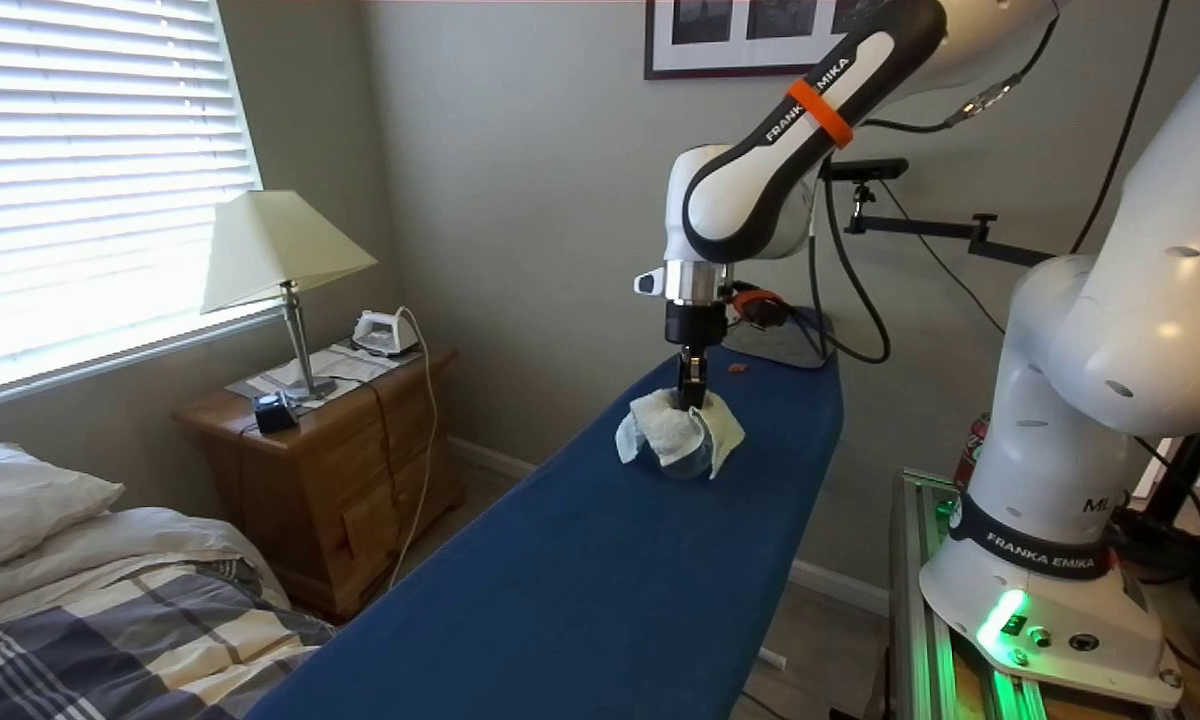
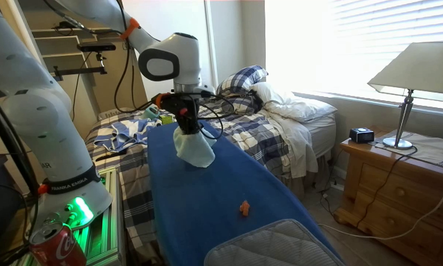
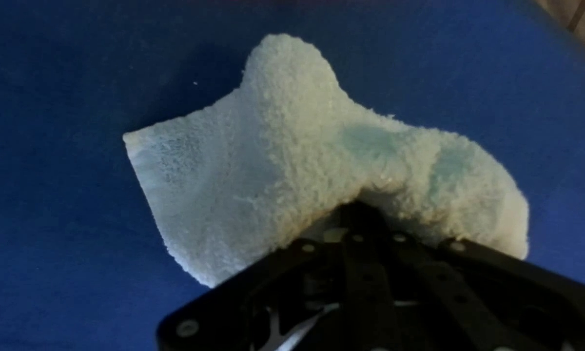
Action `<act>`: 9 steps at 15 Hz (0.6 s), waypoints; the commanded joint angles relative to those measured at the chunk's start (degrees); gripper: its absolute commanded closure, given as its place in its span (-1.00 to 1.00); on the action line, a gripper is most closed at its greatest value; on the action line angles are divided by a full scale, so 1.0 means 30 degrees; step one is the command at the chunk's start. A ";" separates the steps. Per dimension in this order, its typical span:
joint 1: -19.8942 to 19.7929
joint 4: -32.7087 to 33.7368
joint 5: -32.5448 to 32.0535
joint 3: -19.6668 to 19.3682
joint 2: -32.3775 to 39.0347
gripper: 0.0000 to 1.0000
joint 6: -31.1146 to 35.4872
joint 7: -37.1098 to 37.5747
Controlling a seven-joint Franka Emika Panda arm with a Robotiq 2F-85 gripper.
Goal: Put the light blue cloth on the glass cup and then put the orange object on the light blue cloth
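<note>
The wrist view shows the light blue cloth point(image 3: 292, 161) at the tips of the gripper point(image 3: 363, 209), whose jaws are pressed together; if they pinch it, I cannot tell. Beneath them is the glass cup point(image 1: 688, 464), partly covered; the orange object point(image 2: 244, 208) lies apart from them. The arm point(image 1: 740, 200) bends above, pointing down.

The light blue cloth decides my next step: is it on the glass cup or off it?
On: in an exterior view, the light blue cloth drapes over the glass cup, whose lower part shows beneath it.
</note>
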 commanded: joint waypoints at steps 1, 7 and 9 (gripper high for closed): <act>-0.0108 0.0127 0.0893 -0.0039 0.0598 1.00 0.0935 0.0011; -0.0300 -0.0584 0.0224 0.0304 0.0559 0.99 0.3331 0.1053; -0.0330 -0.0656 -0.0182 0.0377 0.0484 1.00 0.3436 0.1290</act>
